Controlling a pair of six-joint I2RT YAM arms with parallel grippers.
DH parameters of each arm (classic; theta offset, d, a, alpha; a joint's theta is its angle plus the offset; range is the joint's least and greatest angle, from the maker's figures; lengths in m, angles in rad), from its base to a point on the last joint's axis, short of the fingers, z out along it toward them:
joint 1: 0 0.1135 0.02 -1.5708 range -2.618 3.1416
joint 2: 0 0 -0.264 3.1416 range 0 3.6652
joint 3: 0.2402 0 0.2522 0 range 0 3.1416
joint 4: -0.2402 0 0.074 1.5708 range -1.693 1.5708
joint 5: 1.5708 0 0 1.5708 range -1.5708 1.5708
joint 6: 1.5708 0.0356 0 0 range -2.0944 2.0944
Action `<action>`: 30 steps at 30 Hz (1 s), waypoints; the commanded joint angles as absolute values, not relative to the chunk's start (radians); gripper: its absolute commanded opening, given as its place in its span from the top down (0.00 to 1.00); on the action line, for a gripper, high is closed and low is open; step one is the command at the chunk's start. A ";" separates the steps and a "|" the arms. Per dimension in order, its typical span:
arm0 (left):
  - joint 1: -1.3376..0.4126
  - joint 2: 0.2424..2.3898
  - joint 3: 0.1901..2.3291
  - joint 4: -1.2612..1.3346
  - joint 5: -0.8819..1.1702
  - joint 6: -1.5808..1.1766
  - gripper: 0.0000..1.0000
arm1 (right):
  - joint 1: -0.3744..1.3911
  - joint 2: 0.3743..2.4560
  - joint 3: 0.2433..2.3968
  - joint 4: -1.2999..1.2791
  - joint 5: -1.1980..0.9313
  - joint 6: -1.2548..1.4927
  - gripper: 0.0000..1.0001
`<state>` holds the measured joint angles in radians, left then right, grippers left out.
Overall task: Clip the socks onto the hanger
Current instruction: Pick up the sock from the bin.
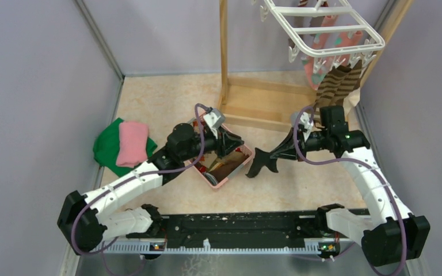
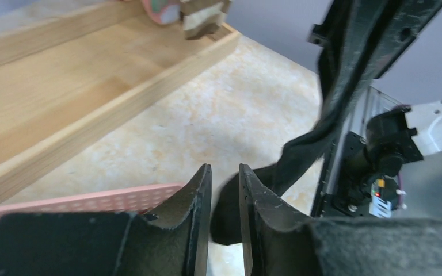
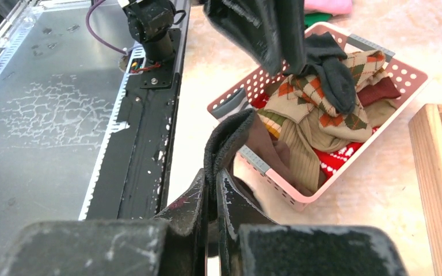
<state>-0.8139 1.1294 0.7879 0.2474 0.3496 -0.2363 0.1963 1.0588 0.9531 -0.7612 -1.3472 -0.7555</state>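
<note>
At the far right of the table [image 1: 167, 103], the wooden stand [image 1: 224, 57] carries the hanger [image 1: 334, 50], a white grid frame raised above the surface, with a striped sock [image 1: 338, 86] hung beneath it. Near the centre, the pink basket [image 1: 230, 179] holds the remaining socks [image 3: 322, 98], argyle, red and grey among them. Between basket and stand, the black sock [image 1: 262, 164] dangles just right of the basket, pinched at one end by the right gripper [image 3: 213, 178], whose jaws are clamped tight on the fabric. The left gripper [image 2: 225, 172] hovers over the basket with its jaws parted by a narrow slit. The sock's free end lies close behind its fingertips, and whether any fold sits between them cannot be told from the wrist view. Step in hand, as judged: passing this sock between the two grippers over the table, by the basket. To do it well, the right arm should lift high enough that the hanging tail clears the basket rim. It should then present the sock to the left gripper and keep a firm hold while the left gripper closes on the fabric, letting go only once the left gripper holds the sock.
</note>
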 commanded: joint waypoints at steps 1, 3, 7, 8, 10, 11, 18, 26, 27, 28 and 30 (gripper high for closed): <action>-0.733 1.051 0.715 0.378 0.378 -0.228 0.68 | 0.158 1.035 1.005 -0.865 -1.411 -0.854 1.00; -0.715 1.028 0.684 0.422 0.424 -0.229 0.63 | 0.149 1.037 1.008 -0.861 -1.411 -0.844 1.00; -0.711 0.985 0.574 0.651 0.613 -0.212 0.33 | 0.133 1.034 1.018 -0.880 -1.407 -0.859 1.00; -0.710 0.982 0.538 0.724 0.656 -0.215 0.24 | 0.129 1.035 1.023 -0.887 -1.407 -0.865 1.00; -0.711 0.981 0.485 0.820 0.672 -0.239 0.05 | 0.117 1.032 1.033 -0.902 -1.406 -0.870 1.00; -0.711 0.983 0.472 0.841 0.669 -0.245 0.02 | 0.111 1.032 1.037 -0.909 -1.407 -0.874 1.00; -0.709 1.031 0.510 0.882 0.616 -0.315 0.01 | -0.026 1.002 1.155 -1.059 -1.387 -0.915 1.00; -0.707 1.152 0.598 1.025 0.705 -0.437 0.01 | -0.093 0.939 1.257 -1.093 -1.268 -0.721 1.00; -0.707 1.169 0.605 1.058 0.710 -0.466 0.01 | -0.093 0.924 1.264 -1.069 -1.248 -0.672 1.00; -0.707 1.184 0.613 1.094 0.716 -0.488 0.01 | -0.092 0.910 1.269 -1.037 -1.223 -0.622 1.00; -0.707 1.215 0.628 1.154 0.723 -0.520 0.01 | -0.092 0.881 1.282 -0.988 -1.181 -0.550 1.00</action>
